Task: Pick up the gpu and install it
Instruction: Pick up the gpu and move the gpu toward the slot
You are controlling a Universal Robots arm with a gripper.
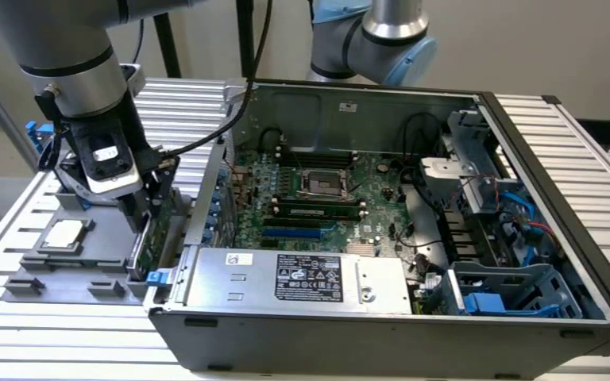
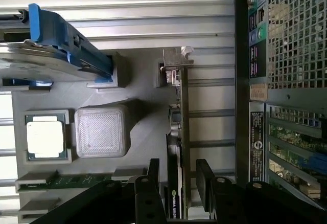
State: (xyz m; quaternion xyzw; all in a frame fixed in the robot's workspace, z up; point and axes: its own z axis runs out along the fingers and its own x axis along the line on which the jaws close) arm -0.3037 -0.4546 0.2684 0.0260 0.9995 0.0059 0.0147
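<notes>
Poised with the gripper (image 1: 136, 216) (image 2: 178, 166) spread apart, straddling the gpu (image 1: 148, 238) (image 2: 179, 132) without clamping it. Standing on edge in the grey tray (image 1: 29, 279), at 9 o'clock from the computer case (image 1: 390, 343) in the exterior view; long axis 12-to-6 o'clock, metal bracket (image 2: 176, 63) toward 12.

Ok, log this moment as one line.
phase: pick gpu | gripper: open, straddling gpu | gpu: on edge in grey holder, outside case | install: not done

The arm (image 1: 67, 63) points its claw (image 2: 179, 166) straight down, fingers parted.
</notes>
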